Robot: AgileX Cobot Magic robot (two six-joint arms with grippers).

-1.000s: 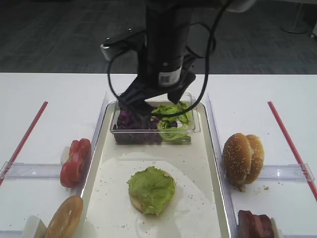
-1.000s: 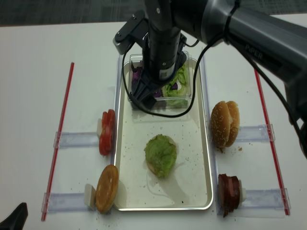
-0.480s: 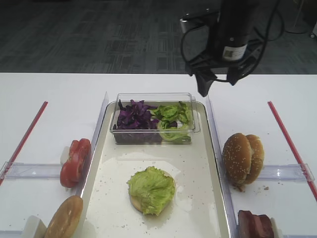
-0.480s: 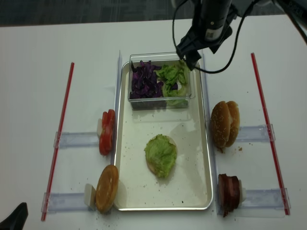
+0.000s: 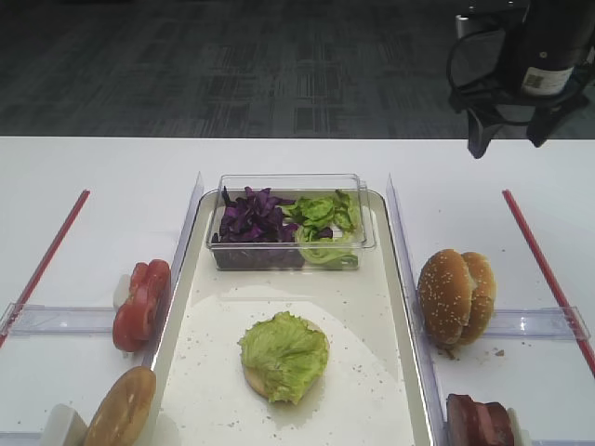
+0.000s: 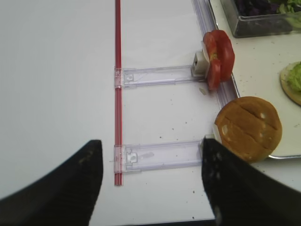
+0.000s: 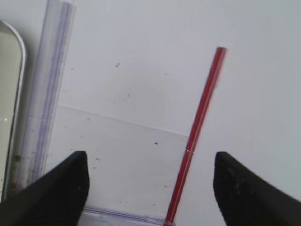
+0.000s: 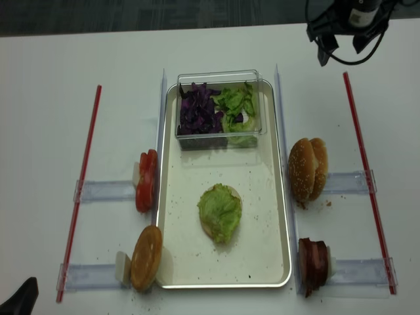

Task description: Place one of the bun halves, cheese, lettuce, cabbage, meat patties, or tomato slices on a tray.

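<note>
Hovering with right gripper (image 5: 507,144) spread and empty, well apart from lettuce (image 5: 284,356) lying on bun half on tray (image 5: 395,307); moving right, away from clear tub (image 5: 290,223).

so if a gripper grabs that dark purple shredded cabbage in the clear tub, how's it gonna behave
The dark purple shredded cabbage is a loose heap of curly shreds, so it would probably come up as a floppy, uneven clump, with stragglers dropping. It looks light for its bulk. It lies against the ruffled green lettuce in the clear plastic tub, so a pinch may snag some lettuce.
</note>
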